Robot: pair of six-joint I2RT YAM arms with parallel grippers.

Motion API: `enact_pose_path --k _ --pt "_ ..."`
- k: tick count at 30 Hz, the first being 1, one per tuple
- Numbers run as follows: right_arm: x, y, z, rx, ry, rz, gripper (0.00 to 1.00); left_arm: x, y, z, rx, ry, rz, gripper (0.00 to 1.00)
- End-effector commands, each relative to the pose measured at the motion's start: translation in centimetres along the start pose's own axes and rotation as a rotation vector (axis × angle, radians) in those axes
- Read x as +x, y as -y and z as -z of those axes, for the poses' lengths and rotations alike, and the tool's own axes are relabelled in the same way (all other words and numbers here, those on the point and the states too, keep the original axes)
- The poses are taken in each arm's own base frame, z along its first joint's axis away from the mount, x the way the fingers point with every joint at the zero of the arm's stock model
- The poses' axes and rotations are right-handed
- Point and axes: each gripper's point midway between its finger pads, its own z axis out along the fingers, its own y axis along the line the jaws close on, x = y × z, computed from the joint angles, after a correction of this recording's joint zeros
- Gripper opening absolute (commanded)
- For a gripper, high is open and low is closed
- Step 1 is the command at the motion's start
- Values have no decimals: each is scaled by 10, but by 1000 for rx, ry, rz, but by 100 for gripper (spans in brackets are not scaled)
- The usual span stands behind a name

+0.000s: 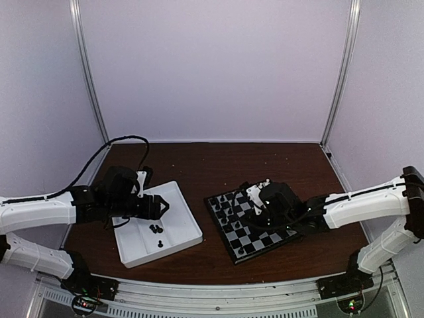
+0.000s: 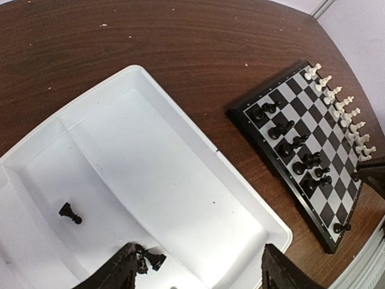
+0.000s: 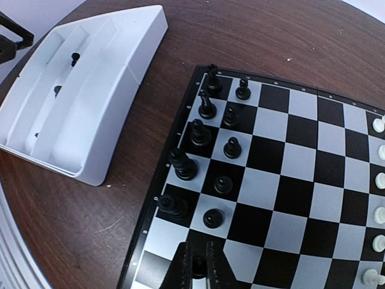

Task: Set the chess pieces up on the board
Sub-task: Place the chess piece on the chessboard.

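Only three chess pieces [image 2: 69, 212] lie in the tray [image 2: 180, 180].

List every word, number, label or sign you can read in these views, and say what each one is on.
No text can be read in any view.
board: small pale marks along its black rim, too small to read.
tray: plain white, no label showing.
chess pieces: no markings visible.
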Motion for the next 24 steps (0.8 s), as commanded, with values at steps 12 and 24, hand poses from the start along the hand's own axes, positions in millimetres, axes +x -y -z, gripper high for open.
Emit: enact_pose_path --k 12,24 --pt "10 2 -30 38 119 21 1 -7 -14 13 -58 -16 -13 73" --pt "30 5 -32 56 106 9 2 -10 -9 8 -45 -33 -31 73"
